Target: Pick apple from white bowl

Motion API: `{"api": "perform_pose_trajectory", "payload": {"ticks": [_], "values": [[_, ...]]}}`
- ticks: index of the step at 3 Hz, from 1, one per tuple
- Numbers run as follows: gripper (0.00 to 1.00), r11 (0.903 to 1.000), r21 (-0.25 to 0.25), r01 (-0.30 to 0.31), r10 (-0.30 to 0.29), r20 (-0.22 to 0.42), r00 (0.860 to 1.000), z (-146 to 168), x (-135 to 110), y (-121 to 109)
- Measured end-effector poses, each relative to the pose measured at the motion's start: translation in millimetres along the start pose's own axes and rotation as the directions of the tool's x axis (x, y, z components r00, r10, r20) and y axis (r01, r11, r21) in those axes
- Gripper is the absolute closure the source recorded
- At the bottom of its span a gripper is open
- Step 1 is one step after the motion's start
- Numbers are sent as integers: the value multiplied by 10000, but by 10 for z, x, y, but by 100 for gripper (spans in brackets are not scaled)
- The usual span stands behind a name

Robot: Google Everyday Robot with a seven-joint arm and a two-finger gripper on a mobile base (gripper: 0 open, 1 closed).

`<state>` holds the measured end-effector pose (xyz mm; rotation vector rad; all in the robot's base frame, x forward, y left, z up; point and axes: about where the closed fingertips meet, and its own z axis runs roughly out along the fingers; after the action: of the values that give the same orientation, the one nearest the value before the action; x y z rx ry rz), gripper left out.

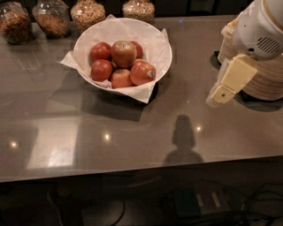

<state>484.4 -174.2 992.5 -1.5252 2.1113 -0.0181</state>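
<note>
The white bowl (159,46), lined with crumpled white paper, stands at the back middle of the grey counter. It holds several apples. The apple (124,53), red with a yellow-green blush and a stem dimple, sits on top at the centre. Darker red apples lie around it, and one at the right (142,73) carries a small sticker. My gripper (219,96) hangs above the counter at the right, well to the right of the bowl, its cream fingers pointing down and left. It holds nothing.
Several glass jars of grains and nuts (87,13) line the back edge. A stack of tan paper bowls (265,79) stands at the right, behind my arm. The counter's front edge runs along the bottom, with cables below.
</note>
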Motion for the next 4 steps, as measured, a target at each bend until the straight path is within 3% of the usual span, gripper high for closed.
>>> {"api": "perform_pose_trajectory", "payload": {"ticks": [3,4], "values": [[0,9993,-158,-350,369,1424,9891,434,-727,-405],[0,9999,-67,-106,116,1745,9846,646,-961,-509]]}}
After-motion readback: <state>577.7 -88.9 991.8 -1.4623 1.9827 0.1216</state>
